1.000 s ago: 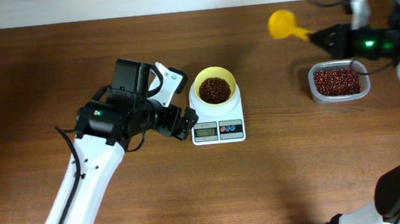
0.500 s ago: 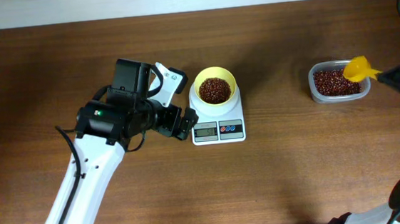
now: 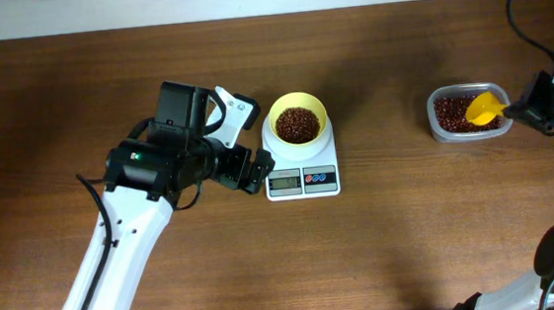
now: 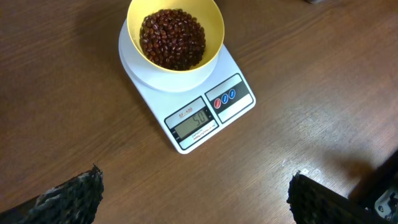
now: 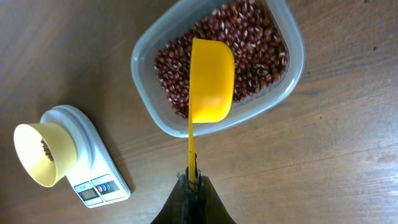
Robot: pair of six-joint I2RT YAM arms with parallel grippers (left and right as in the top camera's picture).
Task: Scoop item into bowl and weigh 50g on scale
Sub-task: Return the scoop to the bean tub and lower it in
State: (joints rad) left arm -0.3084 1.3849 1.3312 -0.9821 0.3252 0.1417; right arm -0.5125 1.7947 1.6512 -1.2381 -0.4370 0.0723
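1. The left end effector (image 4: 196, 202) has its two fingers spread wide apart and holds nothing. One dark fingertip shows at each lower corner of the left wrist view.
2. Just ahead of that end effector, in line with the gap between its fingers, the white scale (image 4: 214, 118) sits flat on the table (image 3: 413, 243). From overhead, the scale's near corner is just beside the fingers, but I cannot tell whether they touch.
3. The pale yellow bowl (image 4: 213, 28) stands upright on the scale's round platform, on the side farther from the left end effector. The display and buttons are on the side facing it.
4. The beans (image 4: 172, 38) form a dark reddish-brown heap inside the bowl, well below its rim. The display digits look like 50.
5. The right end effector (image 5: 191, 198) is pinched together on the thin handle end of a bright yellow scoop (image 5: 211, 81).
6. The scoop reaches straight out from that end effector, and its cup is over a clear container (image 5: 142, 74) holding more of the same beans. I cannot tell whether the cup touches them.
7. The bowl and scale are well apart from the right end effector, far to its left across the table, with the container much closer.
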